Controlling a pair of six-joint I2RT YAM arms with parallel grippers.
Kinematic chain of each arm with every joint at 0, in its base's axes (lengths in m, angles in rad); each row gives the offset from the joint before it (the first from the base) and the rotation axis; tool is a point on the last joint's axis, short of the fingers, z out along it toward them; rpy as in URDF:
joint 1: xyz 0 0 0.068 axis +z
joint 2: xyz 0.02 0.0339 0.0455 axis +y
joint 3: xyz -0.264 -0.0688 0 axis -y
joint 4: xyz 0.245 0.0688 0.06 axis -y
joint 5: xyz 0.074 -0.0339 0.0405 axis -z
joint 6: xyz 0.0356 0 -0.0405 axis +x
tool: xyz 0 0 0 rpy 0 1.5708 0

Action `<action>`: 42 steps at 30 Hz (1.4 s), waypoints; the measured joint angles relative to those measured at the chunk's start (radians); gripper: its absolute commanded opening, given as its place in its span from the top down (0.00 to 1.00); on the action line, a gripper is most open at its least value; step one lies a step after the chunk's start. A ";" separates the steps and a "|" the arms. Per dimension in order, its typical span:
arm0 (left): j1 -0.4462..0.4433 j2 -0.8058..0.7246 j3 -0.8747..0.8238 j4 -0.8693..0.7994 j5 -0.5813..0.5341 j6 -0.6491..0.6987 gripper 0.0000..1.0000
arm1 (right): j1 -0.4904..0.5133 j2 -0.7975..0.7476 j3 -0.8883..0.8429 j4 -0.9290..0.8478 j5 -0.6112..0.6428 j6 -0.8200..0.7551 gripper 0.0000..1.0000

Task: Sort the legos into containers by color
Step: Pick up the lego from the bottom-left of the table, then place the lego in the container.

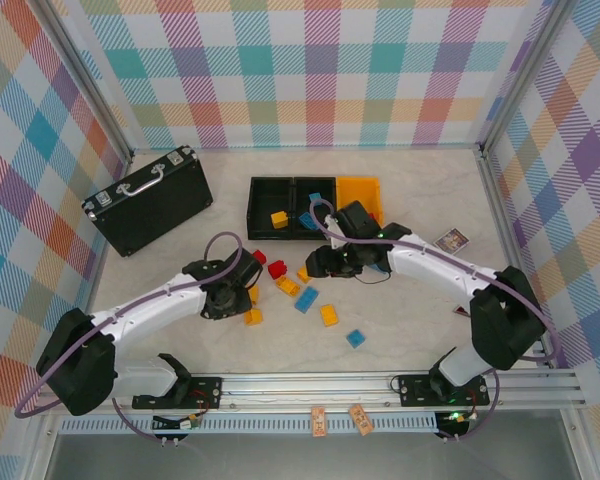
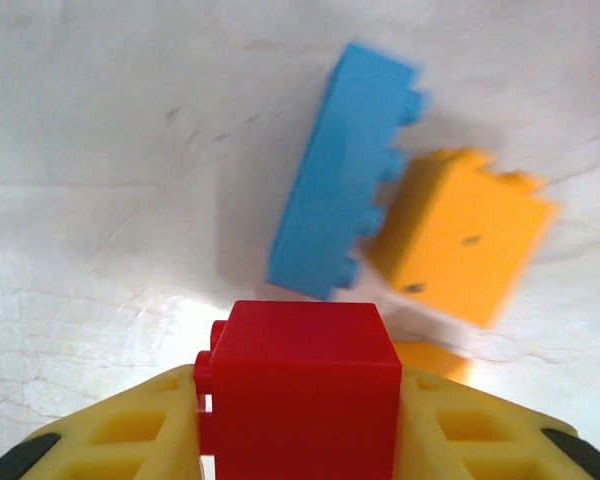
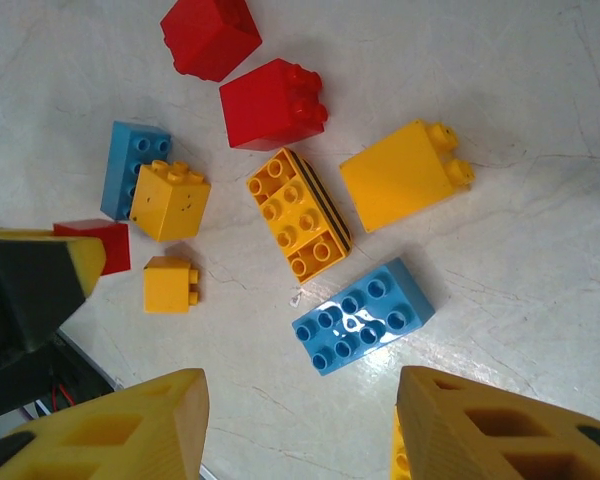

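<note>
The left end effector (image 2: 300, 445) pinches a glossy red studded brick (image 2: 298, 375) between ribbed yellow fingers (image 2: 120, 440), just beside a blue brick (image 2: 335, 190) that touches a yellow one (image 2: 460, 235) on the pale marbled table (image 2: 100, 150). The right end effector (image 3: 300, 430) hangs spread with nothing between its fingers, over loose red, yellow and blue bricks. Beyond them, two black rectangular bins (image 1: 265, 195) and an orange bin (image 1: 358, 190) stand in a row.

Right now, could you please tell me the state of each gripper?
Left gripper: closed on a small red studded plastic brick.
Right gripper: open, holding nothing.
</note>
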 measured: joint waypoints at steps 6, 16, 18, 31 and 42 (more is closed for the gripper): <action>0.000 0.059 0.184 -0.016 0.008 0.066 0.72 | -0.028 -0.071 -0.039 0.024 0.013 0.030 0.47; 0.002 0.282 0.431 0.007 0.073 0.151 0.73 | -0.153 -0.251 -0.164 0.029 0.051 0.089 0.47; -0.002 0.343 0.498 0.026 0.092 0.165 0.73 | -0.181 -0.290 -0.191 0.020 0.058 0.098 0.47; -0.069 0.764 0.974 0.087 0.198 0.210 0.73 | -0.303 -0.444 -0.274 -0.043 0.076 0.124 0.48; -0.082 1.038 1.380 0.084 0.229 0.218 0.72 | -0.351 -0.460 -0.293 -0.065 0.066 0.124 0.48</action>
